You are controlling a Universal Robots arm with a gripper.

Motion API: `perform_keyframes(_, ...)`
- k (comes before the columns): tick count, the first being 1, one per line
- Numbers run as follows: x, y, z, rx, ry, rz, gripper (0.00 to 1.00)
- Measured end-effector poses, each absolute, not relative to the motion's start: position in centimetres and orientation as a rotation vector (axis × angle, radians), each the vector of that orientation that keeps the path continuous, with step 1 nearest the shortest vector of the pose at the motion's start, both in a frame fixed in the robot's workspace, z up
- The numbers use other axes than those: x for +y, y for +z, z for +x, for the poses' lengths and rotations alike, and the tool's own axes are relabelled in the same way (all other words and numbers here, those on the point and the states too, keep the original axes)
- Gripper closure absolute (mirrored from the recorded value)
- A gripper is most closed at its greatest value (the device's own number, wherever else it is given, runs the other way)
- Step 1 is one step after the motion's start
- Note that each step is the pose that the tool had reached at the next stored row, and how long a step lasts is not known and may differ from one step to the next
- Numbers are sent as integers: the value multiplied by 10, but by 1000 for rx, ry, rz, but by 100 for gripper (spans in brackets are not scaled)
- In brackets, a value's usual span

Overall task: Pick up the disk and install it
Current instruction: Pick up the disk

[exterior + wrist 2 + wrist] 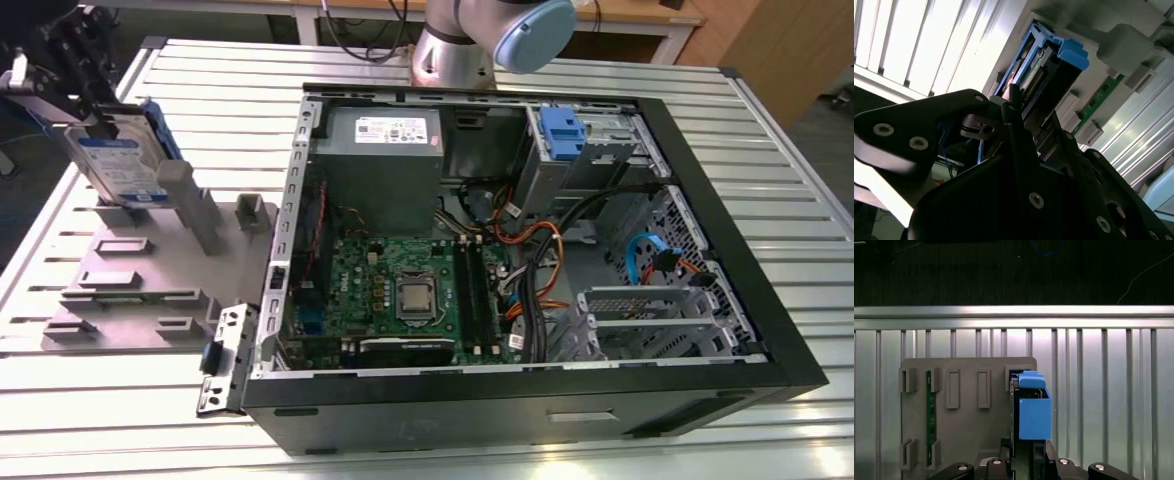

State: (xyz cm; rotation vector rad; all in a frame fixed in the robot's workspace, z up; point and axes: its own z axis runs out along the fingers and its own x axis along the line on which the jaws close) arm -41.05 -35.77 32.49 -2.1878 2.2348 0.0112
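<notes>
Slats of pale metal make up the table (120, 430) under everything. At the exterior view's far left the black gripper (83, 100) comes down over the disk (123, 160), which stands on edge, leaning a little, at the back corner of a grey fixture plate (147, 270). The disk is a flat silver rectangle with a white-and-blue label on its broad face and blue plastic rails along its edges. In the first wrist view it is seen edge-on, a blue block (1033, 415) beside the plate's row of slots (969, 390). There the gripper (1028, 457) has its jaws drawn in narrow, one on each side of the disk and clamped on it. The second wrist view shows the disk's blue rail and connector end (1046, 65) just beyond the black gripper body.

To the right lies the open computer case (747, 300), holding a grey power supply (380, 150), a green motherboard (400, 280) and, further right, a metal drive cage with a blue latch (561, 135).
</notes>
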Motion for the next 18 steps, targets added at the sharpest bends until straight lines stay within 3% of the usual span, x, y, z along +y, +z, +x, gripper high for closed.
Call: perform_keyframes(18,-358,329,-411,2235,11,-2188,65)
